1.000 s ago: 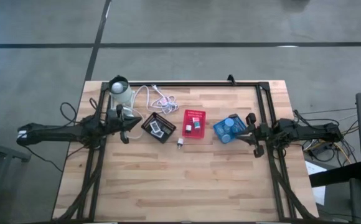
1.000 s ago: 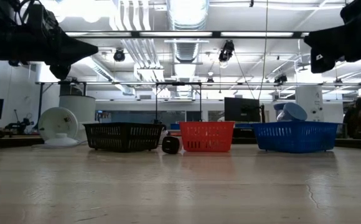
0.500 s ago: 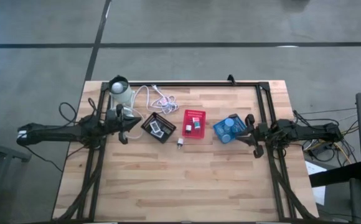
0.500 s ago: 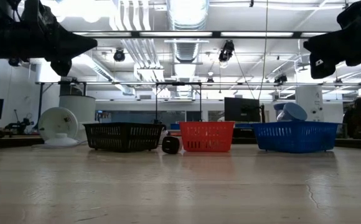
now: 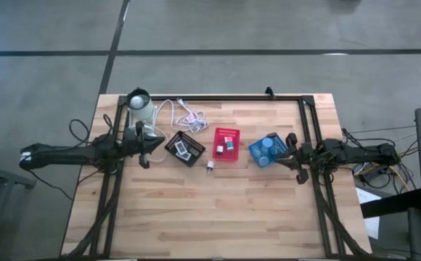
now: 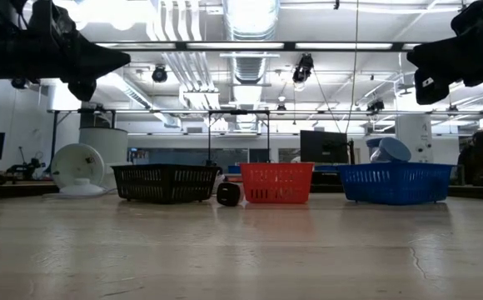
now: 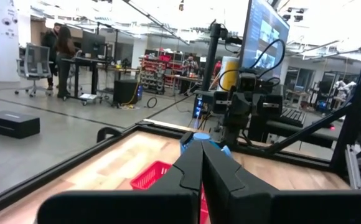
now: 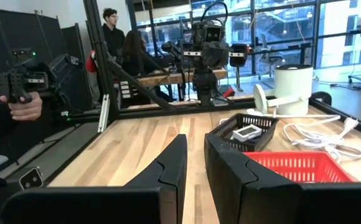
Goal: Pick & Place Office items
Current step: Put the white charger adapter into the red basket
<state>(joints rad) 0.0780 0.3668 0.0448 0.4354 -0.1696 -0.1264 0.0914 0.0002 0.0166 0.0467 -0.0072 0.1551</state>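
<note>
The left claw (image 5: 144,155) hangs in the air above the table (image 5: 218,217). Its fingers (image 7: 193,168) are pressed together and hold nothing. Just behind it stands the white lamp (image 5: 141,107) with its cable (image 5: 184,114).

Right beside the left claw, toward the middle, is the black bin (image 5: 184,148). Two little white and black blocks (image 5: 182,149) lie in it. Next comes the red bin (image 5: 226,144), with small blocks (image 5: 225,145) in it too; their colours are hard to tell. One tiny white piece (image 5: 209,167) sits on the table in front of these two bins, apart from both claws.

Then comes the blue bin (image 5: 266,150). Pale-blue round pieces (image 5: 268,143) are in it, and one sticks up over the rim in the low view. The blue bin is just beside the right claw (image 5: 295,154).

The right claw also hangs in the air. Its fingers (image 8: 227,165) have a thin gap between them and nothing is in the gap.

Far off behind the table, people (image 8: 121,46) are in the room.
</note>
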